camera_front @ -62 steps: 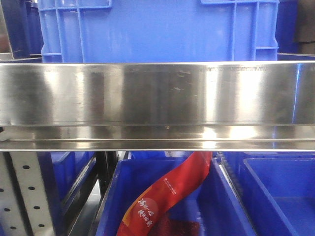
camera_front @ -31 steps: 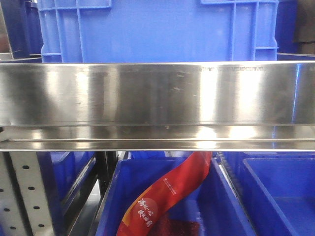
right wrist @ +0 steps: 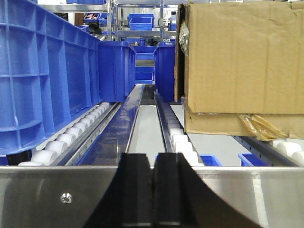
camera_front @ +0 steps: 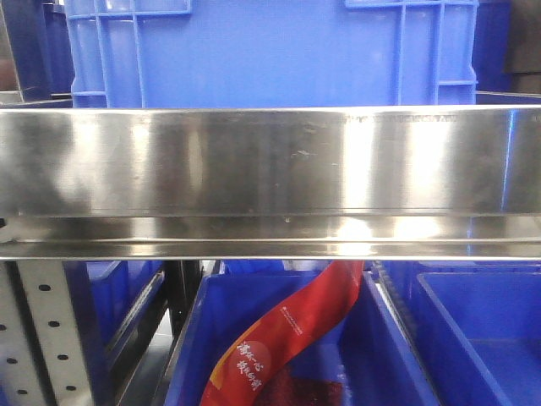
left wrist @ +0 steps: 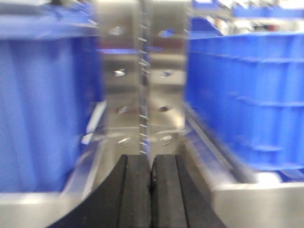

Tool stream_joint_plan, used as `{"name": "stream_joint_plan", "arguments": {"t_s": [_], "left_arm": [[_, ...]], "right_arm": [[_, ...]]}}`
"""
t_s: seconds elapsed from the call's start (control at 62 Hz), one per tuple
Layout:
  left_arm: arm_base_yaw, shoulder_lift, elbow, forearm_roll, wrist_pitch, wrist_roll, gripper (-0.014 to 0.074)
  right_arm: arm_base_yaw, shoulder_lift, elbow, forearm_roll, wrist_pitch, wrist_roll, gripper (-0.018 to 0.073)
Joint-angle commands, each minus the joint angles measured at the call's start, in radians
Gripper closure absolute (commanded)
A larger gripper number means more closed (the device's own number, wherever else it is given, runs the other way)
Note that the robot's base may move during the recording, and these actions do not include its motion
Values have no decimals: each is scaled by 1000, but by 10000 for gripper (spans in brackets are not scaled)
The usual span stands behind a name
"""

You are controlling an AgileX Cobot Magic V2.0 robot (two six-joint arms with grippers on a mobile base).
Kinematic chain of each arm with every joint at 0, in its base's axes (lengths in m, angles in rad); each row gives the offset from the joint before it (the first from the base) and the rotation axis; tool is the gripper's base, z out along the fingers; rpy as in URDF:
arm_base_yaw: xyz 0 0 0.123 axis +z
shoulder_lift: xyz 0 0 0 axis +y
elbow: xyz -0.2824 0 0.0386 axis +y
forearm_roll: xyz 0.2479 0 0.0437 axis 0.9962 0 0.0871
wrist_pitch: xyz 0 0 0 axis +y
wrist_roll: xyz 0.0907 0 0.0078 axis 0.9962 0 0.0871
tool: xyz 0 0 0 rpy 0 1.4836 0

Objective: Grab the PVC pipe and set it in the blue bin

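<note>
Search and approach, by every sign, with no grasp begun. No PVC pipe visible in any of the three views, so its place cannot be told.

Front view: a steel shelf rail across the middle. Above the rail, a large blue crate. Below the rail, a blue bin holding a red packet that leans up toward the rail's underside; right of that bin, a second blue bin, its visible part bare.

Left gripper: black pads pressed together, nothing between them, aimed at a perforated steel upright with blue crates on either side; view blurred, likely from motion.

Right gripper: pads likewise together and empty, low behind a steel edge, looking down a roller lane; blue crates left of the lane, a cardboard box right of it.

Next, as a judgement: find the pipe first, probably on another shelf level or deeper along the lane; then part the pads, line them across the pipe, close, lift clear of the rail, and carry to a blue bin.
</note>
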Motion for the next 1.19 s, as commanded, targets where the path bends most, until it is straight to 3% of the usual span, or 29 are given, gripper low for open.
{"name": "stream_joint_plan", "arguments": {"t_s": [0.0,0.097,0.258,0.322,0.629,1.064,1.177], "left_arm": [[43,-78,55,-37,-10,4,707],[85,-78,109,-138,-38,65,707],[105,-78,195,-192,-136,96,707],[105,-78,197,-195,-219,96,707],[99,-78,197,-191,-139,96,707],[66,-78,197,-171,-145,98,707],[66,-78,197,-171,-148,138,707]], "right_arm": [[-3,-4,1,-9,-11,-10,728],[-3,-4,1,-9,-11,-10,728],[-3,-4,1,-9,-11,-10,728],[-3,-4,1,-9,-11,-10,728],[-3,-4,1,-9,-9,-10,728],[-3,-4,1,-9,-9,-10,728],[-3,-4,1,-9,-9,-10,728]]}}
